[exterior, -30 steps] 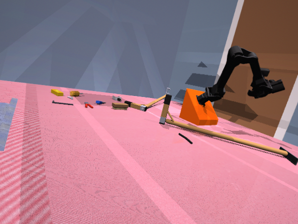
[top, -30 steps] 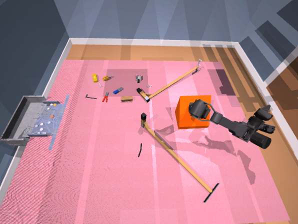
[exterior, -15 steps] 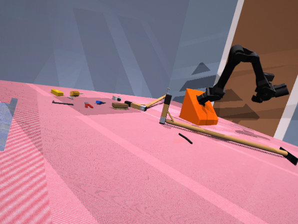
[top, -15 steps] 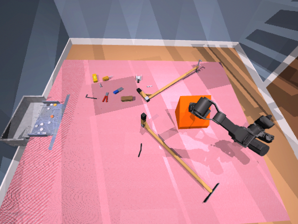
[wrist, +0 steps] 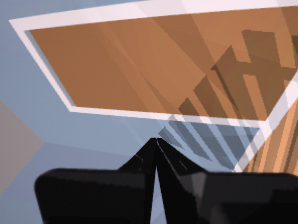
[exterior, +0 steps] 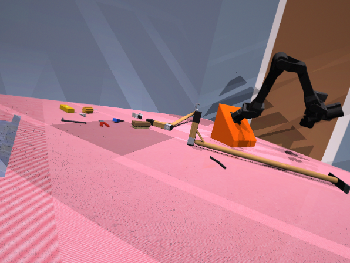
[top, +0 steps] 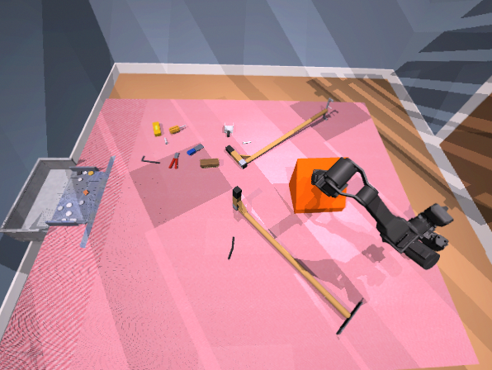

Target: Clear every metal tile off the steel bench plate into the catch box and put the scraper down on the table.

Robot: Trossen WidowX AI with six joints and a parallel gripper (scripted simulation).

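The long scraper (top: pixel 289 256) (exterior: pixel 264 159) lies on the pink table, its black blade (top: pixel 349 317) at the near right and its upright grip toward the middle. The steel bench plate (top: pixel 96 182) (exterior: pixel 7 141) sits at the far left with several small tiles (top: pixel 68 204) on it. The grey catch box (top: pixel 37 194) adjoins the plate's left end. My gripper (top: pixel 442 241) (exterior: pixel 305 121) (wrist: pixel 155 143) is shut and empty. It hangs in the air beyond the table's right side, well away from the scraper.
An orange block (top: pixel 318 186) (exterior: pixel 232 129) stands at the arm's base. A second long-handled tool (top: pixel 285 138) lies at the back. Small tools lie at the back left: a yellow block (top: pixel 156 128), red pliers (top: pixel 174 159), a brush (top: pixel 209 163). A black strip (top: pixel 231 248) lies mid-table.
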